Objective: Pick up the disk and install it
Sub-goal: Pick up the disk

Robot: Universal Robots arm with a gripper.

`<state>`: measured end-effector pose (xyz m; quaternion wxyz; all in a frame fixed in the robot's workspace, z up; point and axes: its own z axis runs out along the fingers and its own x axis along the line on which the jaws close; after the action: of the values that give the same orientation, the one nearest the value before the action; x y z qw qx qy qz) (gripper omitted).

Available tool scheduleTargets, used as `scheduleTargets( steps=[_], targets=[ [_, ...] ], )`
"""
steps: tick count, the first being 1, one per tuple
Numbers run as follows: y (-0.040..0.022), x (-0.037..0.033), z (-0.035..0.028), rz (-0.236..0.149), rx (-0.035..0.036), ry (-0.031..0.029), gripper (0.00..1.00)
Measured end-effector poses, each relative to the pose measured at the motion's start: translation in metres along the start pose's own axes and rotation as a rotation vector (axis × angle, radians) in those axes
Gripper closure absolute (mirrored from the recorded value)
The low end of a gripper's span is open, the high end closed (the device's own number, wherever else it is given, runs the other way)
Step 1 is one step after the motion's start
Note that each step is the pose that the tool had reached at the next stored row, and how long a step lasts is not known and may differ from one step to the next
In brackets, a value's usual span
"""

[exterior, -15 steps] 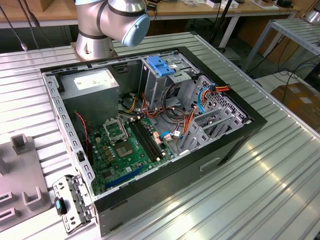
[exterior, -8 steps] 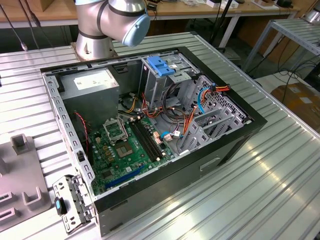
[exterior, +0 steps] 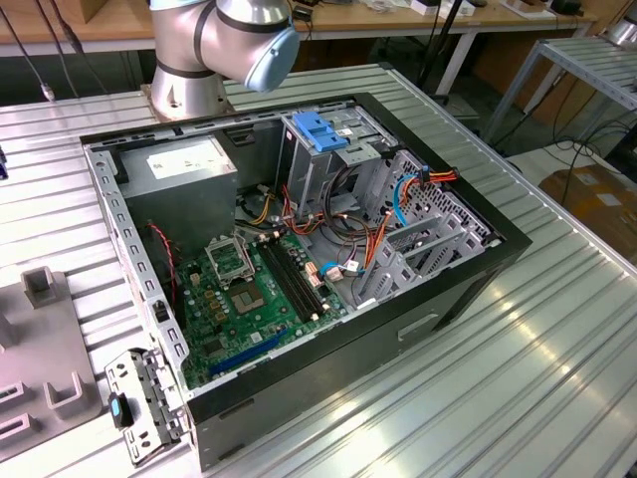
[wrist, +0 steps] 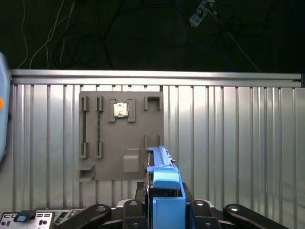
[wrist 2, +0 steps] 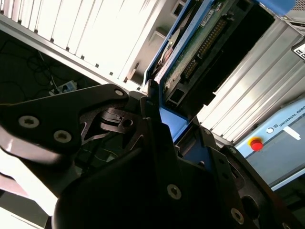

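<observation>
While my black gripper (wrist: 164, 205) is clamped on its near end, the flat silver-grey disk with blue plastic rails (wrist: 164, 183) stands on edge. Its long axis runs straight out from me over the ribbed metal table (wrist: 238, 143), toward the grey fixture plate (wrist: 109, 143). My arm's silver-and-blue joint (exterior: 249, 35) sits behind the open computer case (exterior: 299, 249).

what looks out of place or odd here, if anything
Nothing looks spilled or damaged. The end effector grips the disk on edge. In the exterior view, a metal bracket lies on the table outside the open computer case, by its corner.
</observation>
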<state>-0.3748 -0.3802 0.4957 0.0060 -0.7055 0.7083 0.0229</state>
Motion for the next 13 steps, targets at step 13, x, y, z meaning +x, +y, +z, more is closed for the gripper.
scheduleTargets(
  steps=[13],
  targets=[
    [-0.0193, 0.0003, -0.0001, 0.000, 0.0000, 0.0001, 0.63]
  ],
)
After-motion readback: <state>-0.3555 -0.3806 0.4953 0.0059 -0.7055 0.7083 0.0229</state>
